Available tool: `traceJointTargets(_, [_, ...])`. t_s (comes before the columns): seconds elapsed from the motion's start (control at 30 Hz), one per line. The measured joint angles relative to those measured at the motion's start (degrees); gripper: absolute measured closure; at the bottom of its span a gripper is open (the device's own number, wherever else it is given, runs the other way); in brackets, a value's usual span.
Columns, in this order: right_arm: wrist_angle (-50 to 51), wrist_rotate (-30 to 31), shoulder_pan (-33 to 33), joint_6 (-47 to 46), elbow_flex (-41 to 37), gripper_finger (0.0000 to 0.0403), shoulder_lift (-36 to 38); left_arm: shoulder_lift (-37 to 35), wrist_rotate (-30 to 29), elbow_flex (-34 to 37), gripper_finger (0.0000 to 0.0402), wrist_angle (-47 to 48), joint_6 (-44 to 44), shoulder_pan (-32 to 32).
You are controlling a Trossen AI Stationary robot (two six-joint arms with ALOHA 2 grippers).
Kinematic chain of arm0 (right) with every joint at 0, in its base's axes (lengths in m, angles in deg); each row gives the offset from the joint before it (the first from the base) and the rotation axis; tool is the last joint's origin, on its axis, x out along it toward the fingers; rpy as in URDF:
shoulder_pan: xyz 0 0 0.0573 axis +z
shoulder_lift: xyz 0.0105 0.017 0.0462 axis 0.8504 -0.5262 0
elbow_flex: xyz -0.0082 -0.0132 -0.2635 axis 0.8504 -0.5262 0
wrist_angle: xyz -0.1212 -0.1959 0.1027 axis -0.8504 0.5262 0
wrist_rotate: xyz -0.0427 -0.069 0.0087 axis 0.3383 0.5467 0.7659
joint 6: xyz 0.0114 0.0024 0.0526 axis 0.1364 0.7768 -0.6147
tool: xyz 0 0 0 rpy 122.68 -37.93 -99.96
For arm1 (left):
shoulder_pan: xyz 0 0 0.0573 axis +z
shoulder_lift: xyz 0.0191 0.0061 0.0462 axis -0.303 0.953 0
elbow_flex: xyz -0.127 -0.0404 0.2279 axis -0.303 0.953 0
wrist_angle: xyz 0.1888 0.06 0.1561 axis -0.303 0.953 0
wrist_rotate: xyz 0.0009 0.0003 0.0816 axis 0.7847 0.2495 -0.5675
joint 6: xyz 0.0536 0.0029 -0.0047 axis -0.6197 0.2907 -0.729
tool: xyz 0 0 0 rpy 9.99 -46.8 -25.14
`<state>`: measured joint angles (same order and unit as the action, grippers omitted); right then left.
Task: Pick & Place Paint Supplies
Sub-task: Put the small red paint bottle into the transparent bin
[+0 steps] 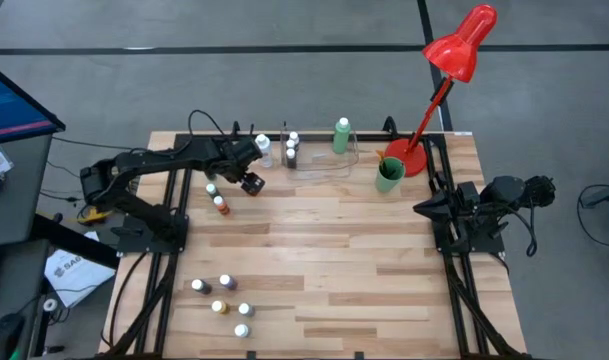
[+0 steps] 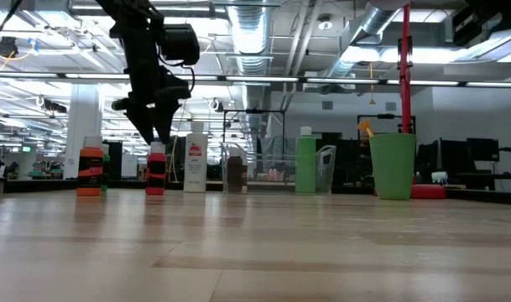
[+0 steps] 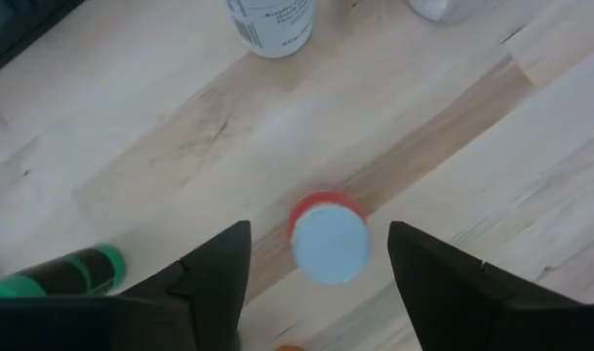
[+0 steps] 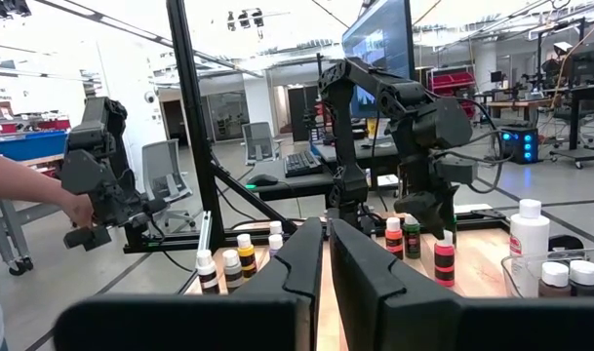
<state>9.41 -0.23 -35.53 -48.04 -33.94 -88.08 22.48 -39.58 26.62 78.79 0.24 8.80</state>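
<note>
A small red bottle with a white cap stands upright on the table at the far left. My left gripper points steeply down over it, open, one finger on either side of the cap and clear of it. A small green bottle and an orange one stand close by. The taller white bottle stands just beyond, and the taller green bottle stands at the far middle. My right gripper waits shut at the right edge.
A clear tray holding small bottles stands at the far middle. Right of it are a green cup and a red lamp. Several small bottles stand near the front left. A person's hand shows beyond the table.
</note>
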Motion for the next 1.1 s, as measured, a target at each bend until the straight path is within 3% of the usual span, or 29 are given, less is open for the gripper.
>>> traceJointTargets(0.43, [0.00, 0.00, -0.02, 0.00, 0.00, 0.0381, 0.00, 0.00, 0.09, 1.95, 0.0194, -1.47, 0.02, -0.02])
traceJointTargets(0.93, [0.00, 0.00, 0.00, -0.02, 0.00, 0.0381, 0.02, -0.04, 1.19, 1.93, 0.0309, -1.90, 0.21, 0.00])
traceJointTargets(1.1, [0.00, 0.00, 0.00, -0.01, 0.00, 0.0381, 0.01, -0.06, 1.34, 1.91, 0.0322, -2.11, 1.23, 0.00])
